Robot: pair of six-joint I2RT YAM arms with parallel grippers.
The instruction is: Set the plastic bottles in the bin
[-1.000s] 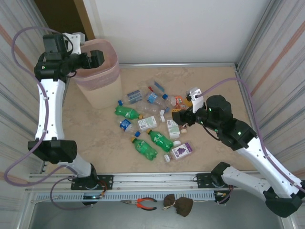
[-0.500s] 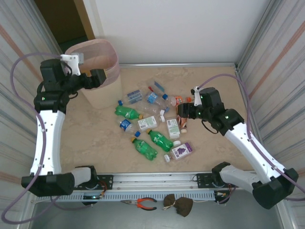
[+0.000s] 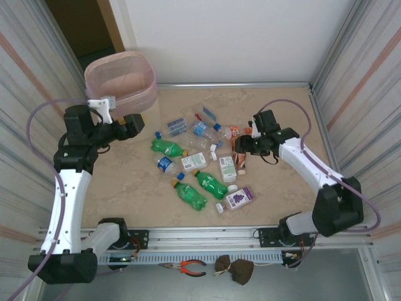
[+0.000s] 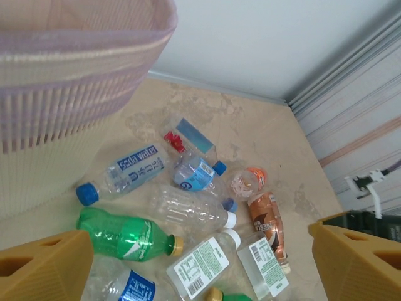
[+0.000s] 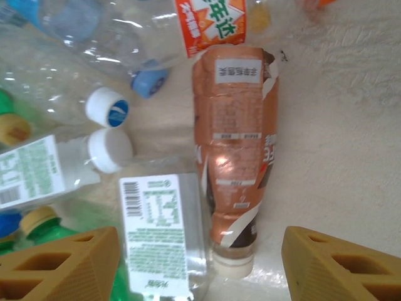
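The plastic bottles (image 3: 199,164) are lying scattered mid-frame, apart from the bin (image 3: 135,99) at upper left, so most of the work seems to be waiting. The right gripper (image 3: 239,145) is straddling a copper-brown bottle (image 5: 235,157) with its jaws apart. The left gripper (image 3: 139,123) is gaping wide and empty beside the bin.

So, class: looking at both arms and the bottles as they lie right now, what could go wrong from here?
1. The right gripper hangs open astride the brown-labelled bottle, but the white-labelled clear bottle lies right against it, under one side of the gripper. Coming down, the gripper may land on that bottle or pinch both.
2. The left gripper, open and empty, is close beside the bin; a careless swing could bump it.
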